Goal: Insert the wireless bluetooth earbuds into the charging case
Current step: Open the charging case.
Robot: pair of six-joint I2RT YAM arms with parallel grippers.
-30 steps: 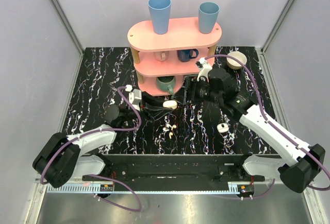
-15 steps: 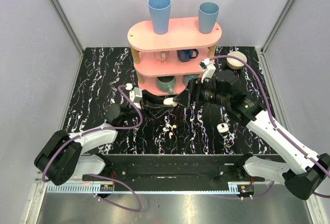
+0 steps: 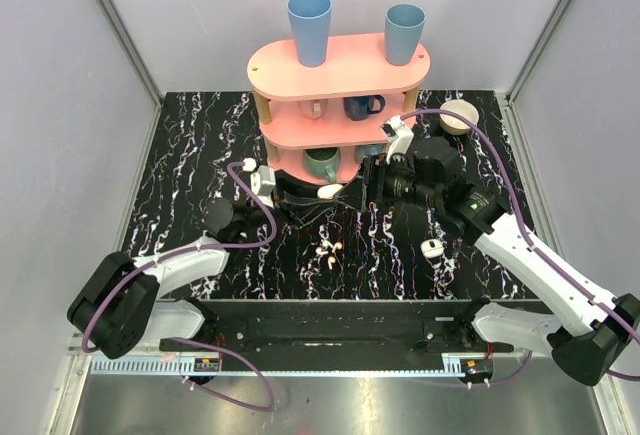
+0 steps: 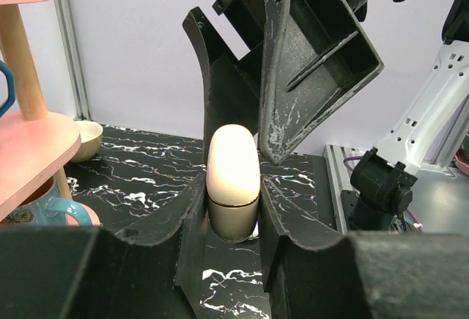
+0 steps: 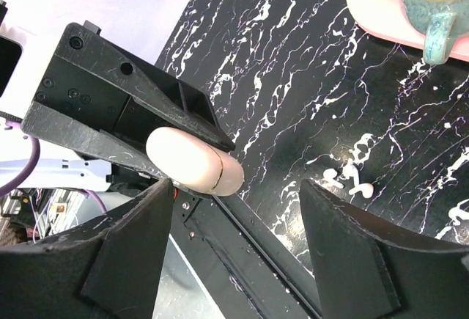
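Note:
My left gripper (image 3: 322, 194) is shut on the cream charging case (image 3: 330, 192) and holds it above the table in front of the shelf. The case is closed, with a thin seam around it. In the left wrist view the case (image 4: 233, 176) stands upright between my left fingers (image 4: 183, 216). My right gripper (image 3: 366, 183) is open just to the right of the case. In the right wrist view the case (image 5: 192, 161) lies near its left finger (image 5: 124, 253). Two tiny white earbuds (image 3: 328, 251) lie loose on the table, also in the right wrist view (image 5: 349, 180).
A pink three-level shelf (image 3: 340, 70) with two blue cups on top and mugs inside stands at the back. A green mug (image 3: 321, 163) sits on its lowest level, close behind the grippers. A small rounded white box (image 3: 432, 248) lies right of the earbuds. A cream bowl (image 3: 458, 115) sits far right.
My left gripper has carried the case slightly toward the shelf. My right gripper lifted, shifted a little and now stands close beside the case.

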